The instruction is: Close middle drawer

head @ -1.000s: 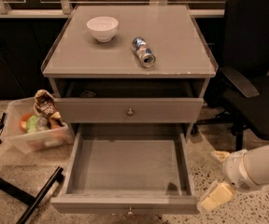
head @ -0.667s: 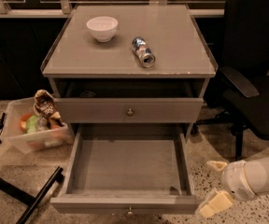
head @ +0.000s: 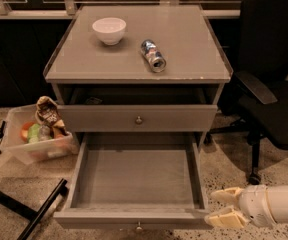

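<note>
The middle drawer (head: 136, 176) is pulled far out of the grey cabinet. It is a wide, shallow, empty tray, and its low front panel (head: 109, 219) carries a small round knob (head: 139, 227) at the bottom edge of the view. My gripper (head: 225, 206) is at the lower right, just outside the drawer's front right corner. Its two cream fingers (head: 226, 218) point left toward that corner, stand apart and hold nothing. I cannot tell whether the lower finger touches the front panel.
The drawer front above (head: 136, 119) has a like knob and a dark gap over it. A white bowl (head: 109, 30) and a lying can (head: 153, 55) are on the cabinet top (head: 194, 44). A clear bin of snacks (head: 36, 134) stands left and an office chair (head: 274, 99) right.
My gripper and arm have moved down and a little left, closer to the drawer's front right corner. The drawer has not moved.
</note>
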Robot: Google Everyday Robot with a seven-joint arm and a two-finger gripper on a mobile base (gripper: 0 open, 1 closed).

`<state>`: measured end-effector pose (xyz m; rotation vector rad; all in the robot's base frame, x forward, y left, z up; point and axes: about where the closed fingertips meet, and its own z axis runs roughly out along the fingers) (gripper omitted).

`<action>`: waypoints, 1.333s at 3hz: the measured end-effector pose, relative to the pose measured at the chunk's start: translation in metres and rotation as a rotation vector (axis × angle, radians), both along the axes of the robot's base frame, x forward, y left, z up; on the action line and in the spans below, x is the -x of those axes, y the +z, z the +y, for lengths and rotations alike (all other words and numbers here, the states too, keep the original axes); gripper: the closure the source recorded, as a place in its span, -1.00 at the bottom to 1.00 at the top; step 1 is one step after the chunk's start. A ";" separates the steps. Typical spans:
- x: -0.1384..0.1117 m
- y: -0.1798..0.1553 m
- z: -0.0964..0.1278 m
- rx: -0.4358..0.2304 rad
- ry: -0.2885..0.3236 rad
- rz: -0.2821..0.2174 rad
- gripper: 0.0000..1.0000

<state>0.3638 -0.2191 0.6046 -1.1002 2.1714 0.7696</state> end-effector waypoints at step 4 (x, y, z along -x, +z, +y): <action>0.084 -0.059 -0.031 -0.137 -0.178 0.062 1.00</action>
